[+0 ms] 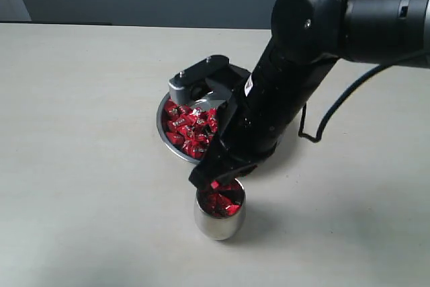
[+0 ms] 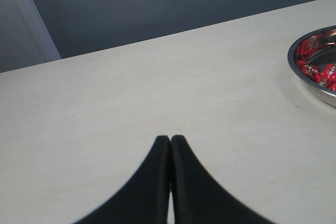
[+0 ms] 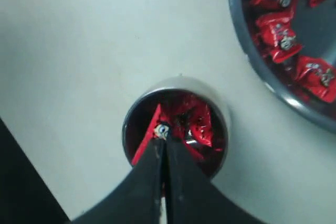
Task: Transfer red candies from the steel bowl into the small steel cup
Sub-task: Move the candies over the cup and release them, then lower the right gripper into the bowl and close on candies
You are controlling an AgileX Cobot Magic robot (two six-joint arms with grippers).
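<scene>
Candy is pinched at the very tips of my right fingers [image 3: 155, 153]: one small red candy [image 3: 151, 139] in a shiny wrapper. Its silvery-dark mark shows just where the two black tips press together, and a flap of wrapper sticks out along one side. These fingers hang directly over the mouth of the small polished steel cup [image 3: 178, 83], a rounded tumbler with no handle that stands upright on the pale bench [image 1: 80, 132]. Inside it several more red-wrapped candies [image 3: 202, 127] already lie well below the rim. In the exterior view the cup stands nearer the camera than the wide, shallow steel bowl [image 1: 161, 122], close to it but not touching. My black right arm [image 1: 282, 99] reaches across above the bowl's right side and hides part of it. The bowl holds a pile of red candies [image 1: 191, 129] bunched mainly on its left half, with some bare reflective bottom showing near the far rim. My left fingers [image 2: 160, 153] are pressed together with nothing between them, over bare bench and apart from the bowl, whose rim and a few candies show at the edge of the left wrist view.
</scene>
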